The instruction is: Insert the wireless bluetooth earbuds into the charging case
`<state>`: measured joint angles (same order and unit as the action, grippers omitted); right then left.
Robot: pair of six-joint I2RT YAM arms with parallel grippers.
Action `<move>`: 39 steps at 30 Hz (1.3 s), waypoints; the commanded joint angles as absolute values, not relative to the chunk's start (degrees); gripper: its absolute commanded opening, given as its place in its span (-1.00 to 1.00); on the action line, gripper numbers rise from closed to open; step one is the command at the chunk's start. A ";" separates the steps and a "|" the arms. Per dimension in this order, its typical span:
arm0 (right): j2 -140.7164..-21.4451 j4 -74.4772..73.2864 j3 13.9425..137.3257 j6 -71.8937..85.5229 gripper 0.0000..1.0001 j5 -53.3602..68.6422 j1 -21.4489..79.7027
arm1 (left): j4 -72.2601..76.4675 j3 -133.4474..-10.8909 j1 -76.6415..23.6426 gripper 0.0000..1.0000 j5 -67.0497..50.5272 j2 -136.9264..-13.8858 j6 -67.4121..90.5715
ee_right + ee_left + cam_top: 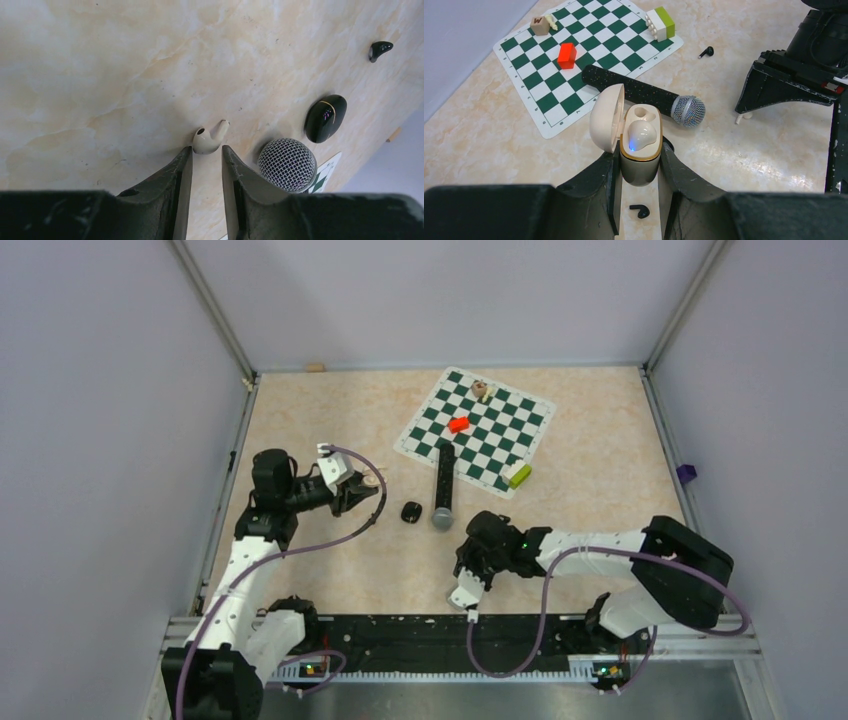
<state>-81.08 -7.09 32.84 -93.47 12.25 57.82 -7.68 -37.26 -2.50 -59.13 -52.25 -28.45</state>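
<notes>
Off-white earbud (209,140), tiny, likely light and slick, sits at my right gripper (206,148) tips, pinched or not unclear; grip its bulb. My left gripper (639,152) clamps the open charging case (640,170).

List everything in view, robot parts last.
charging case: one, off-white, lid open, in left pincer
off-white earbuds: two; one seated in that case, one on table at right pincer tips
black earbuds: two, on table
chess mat: one, green-white, far side
red block, wooden cube, green-white brick: one each, on mat
microphone: one, black, silver head, handle end on mat
black case: one, beside microphone head
purple item: one, beyond table's right-hand edge
left pincer: shut on charging case
right pincer: grip unclear
</notes>
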 commanded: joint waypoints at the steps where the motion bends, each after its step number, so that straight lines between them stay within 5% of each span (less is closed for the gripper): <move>1: -83.60 -9.75 33.99 -91.75 -0.52 14.93 57.30 | -5.66 -37.24 -2.16 -1.00 -60.43 -51.16 -28.54; 8: -82.91 -9.25 35.14 -88.94 -0.78 15.57 57.24 | -5.71 -37.15 -2.04 -1.00 -60.87 -51.38 -28.65; 16: -78.75 -15.86 40.41 -82.43 -0.81 18.42 57.26 | -5.64 -37.02 -2.03 -1.00 -61.13 -51.44 -28.74; 24: -77.79 -17.23 38.69 -81.06 -0.29 20.98 57.28 | -5.71 -37.04 -2.03 -1.00 -61.31 -51.51 -28.73; 39: -89.68 -29.60 50.98 -60.57 -0.25 34.83 49.18 | -5.98 -37.08 -1.78 -1.00 -61.70 -51.15 -28.78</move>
<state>-87.83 -26.81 49.67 -64.58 29.71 49.63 -7.70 -37.01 -2.24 -59.96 -52.23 -28.49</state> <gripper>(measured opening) 0.373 0.317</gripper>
